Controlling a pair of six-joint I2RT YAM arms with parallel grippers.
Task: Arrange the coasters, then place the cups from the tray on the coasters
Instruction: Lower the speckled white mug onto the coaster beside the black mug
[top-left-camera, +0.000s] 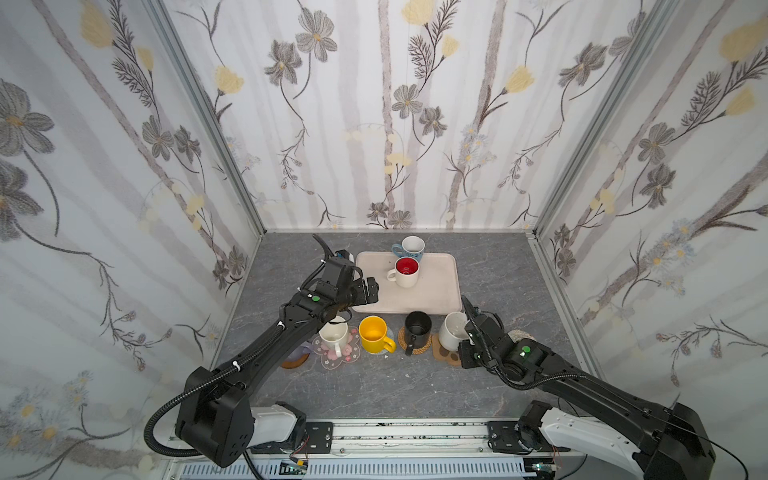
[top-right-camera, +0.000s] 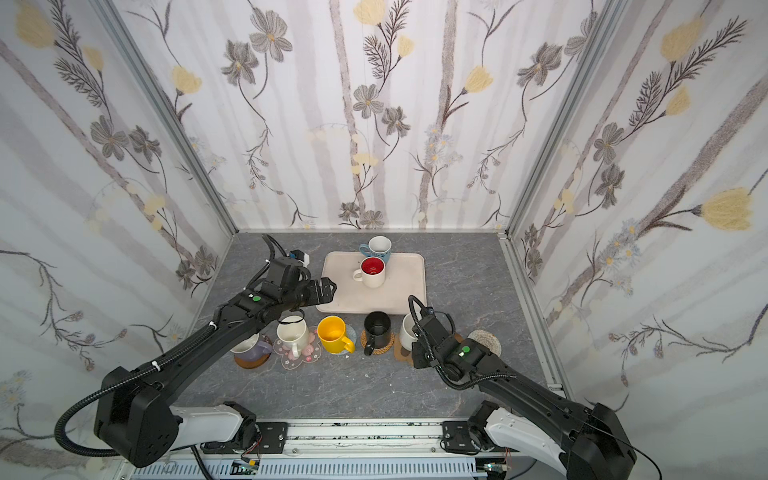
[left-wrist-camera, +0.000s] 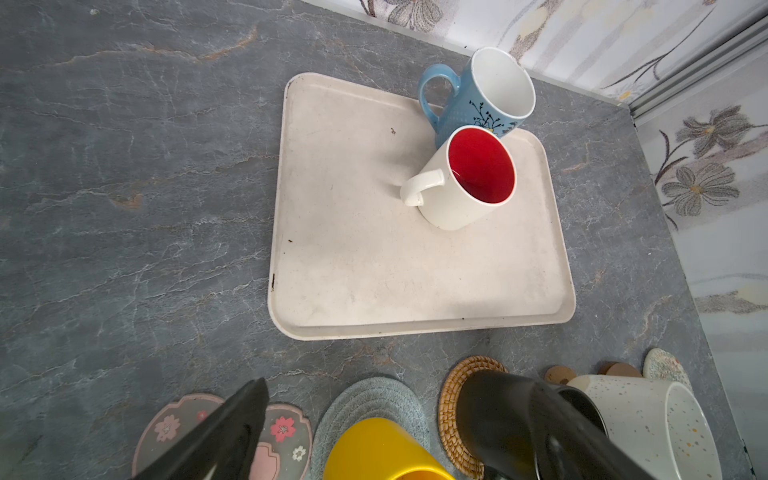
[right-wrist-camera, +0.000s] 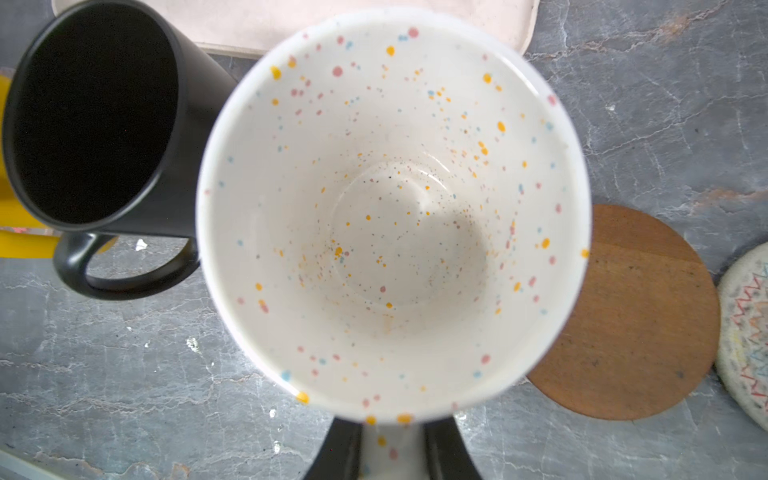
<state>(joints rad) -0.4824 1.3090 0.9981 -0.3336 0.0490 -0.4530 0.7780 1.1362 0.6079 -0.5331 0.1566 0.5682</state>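
Speckled mug (right-wrist-camera: 390, 208) pinched by its handle in the right claw (right-wrist-camera: 392, 455).
It sits over the paw coaster (top-left-camera: 448, 356), beside the black mug (top-left-camera: 417, 328); whether it touches, I cannot tell. Left claw (top-left-camera: 371, 291) hangs spread above the near-left corner of the tray (top-left-camera: 440, 301); the red-lined mug (top-left-camera: 406, 272) and blue mug (top-left-camera: 409, 249) stand toward the tray's far side.

I find no word, number or brand that I can read. The blue mug (left-wrist-camera: 478, 104), standing at the tray's (left-wrist-camera: 353, 270) far edge, bears a black sprig drawing and pale rows of marks too faint to make out. A plain green dot (top-left-camera: 316, 298) sits on my left arm, and a second green dot (top-left-camera: 526, 350) on my right arm.
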